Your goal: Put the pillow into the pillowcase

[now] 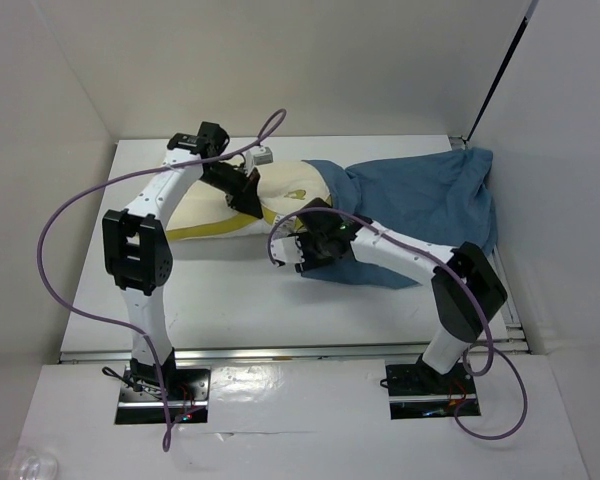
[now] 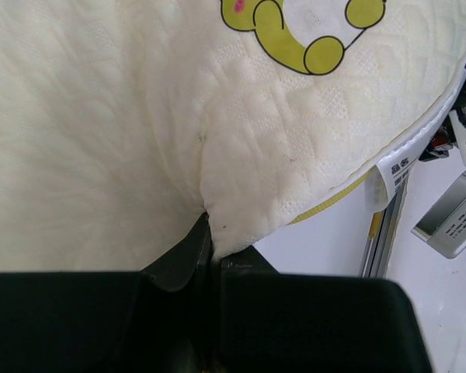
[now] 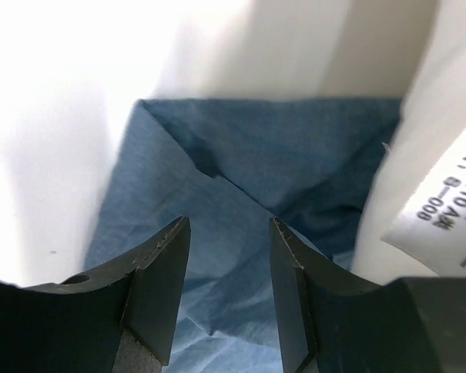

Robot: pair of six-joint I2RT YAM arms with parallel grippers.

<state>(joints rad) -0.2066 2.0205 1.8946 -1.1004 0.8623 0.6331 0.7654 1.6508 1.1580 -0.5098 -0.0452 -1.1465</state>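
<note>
The cream pillow lies across the table's middle, its right end tucked into the mouth of the dusty-blue pillowcase, which spreads to the back right. My left gripper is shut on the pillow's edge; in the left wrist view the jaws pinch a fold of the textured pillow below its yellow emblem and beside the white tag. My right gripper hovers open over the pillowcase's near left corner. In the right wrist view its fingers straddle blue pillowcase cloth without gripping it.
White enclosure walls surround the table. Purple cables loop from both arms. A small grey labelled camera sits on one of my grippers. A white label shows at the right of the right wrist view.
</note>
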